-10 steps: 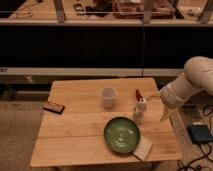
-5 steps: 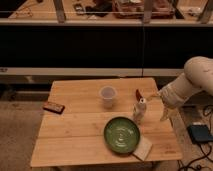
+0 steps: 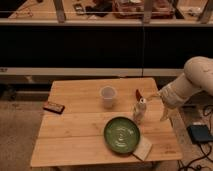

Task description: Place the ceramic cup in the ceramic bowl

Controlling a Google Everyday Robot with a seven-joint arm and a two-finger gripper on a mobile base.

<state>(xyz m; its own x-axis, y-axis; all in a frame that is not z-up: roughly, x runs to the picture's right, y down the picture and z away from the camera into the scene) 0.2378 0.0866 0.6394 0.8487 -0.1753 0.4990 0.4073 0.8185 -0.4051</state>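
Observation:
The ceramic cup is small and whitish and stands upright at the middle of the wooden table. The ceramic bowl, a wide shallow green dish with rings inside, lies in front of the cup, near the table's front edge. My gripper hangs over the table's right side on a white arm, to the right of the cup and above and right of the bowl. It is open and holds nothing.
A small white-and-red spray bottle stands between the cup and my gripper, close to the gripper. A pale square pad lies at the bowl's right front. A dark flat bar lies at the table's left edge. A dark device lies on the floor at the right.

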